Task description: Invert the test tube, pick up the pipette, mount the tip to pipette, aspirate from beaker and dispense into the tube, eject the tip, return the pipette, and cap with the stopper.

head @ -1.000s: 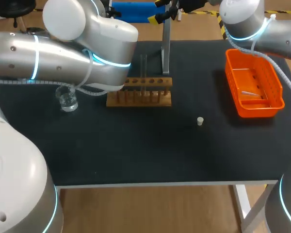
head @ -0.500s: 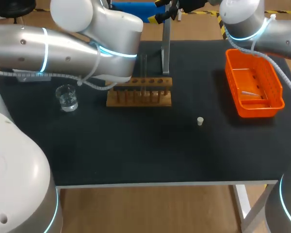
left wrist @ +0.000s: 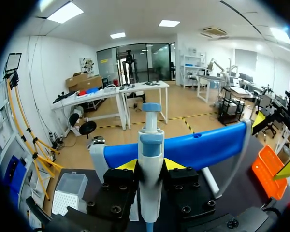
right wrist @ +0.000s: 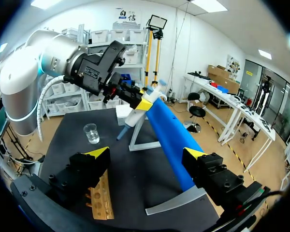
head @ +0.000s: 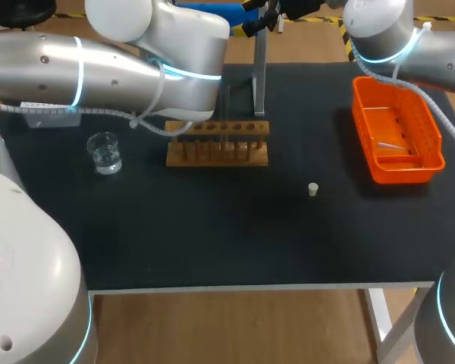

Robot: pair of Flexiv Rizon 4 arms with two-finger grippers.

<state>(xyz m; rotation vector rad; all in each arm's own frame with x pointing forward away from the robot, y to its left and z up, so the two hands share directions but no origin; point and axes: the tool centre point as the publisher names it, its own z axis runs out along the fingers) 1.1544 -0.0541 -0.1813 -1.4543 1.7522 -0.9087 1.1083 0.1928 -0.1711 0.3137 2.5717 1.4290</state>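
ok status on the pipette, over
left hand shut on pipette. right hand open, empty. blue stand close behind pipette. stopper loose on table.

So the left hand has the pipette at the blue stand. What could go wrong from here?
1. The pipette, gripped in the left hand, sits close against the blue stand. Pulling away at an angle might snag it.
2. The left arm hangs close above the rack and its upright test tube. A low swing toward the orange basket may knock the tube.
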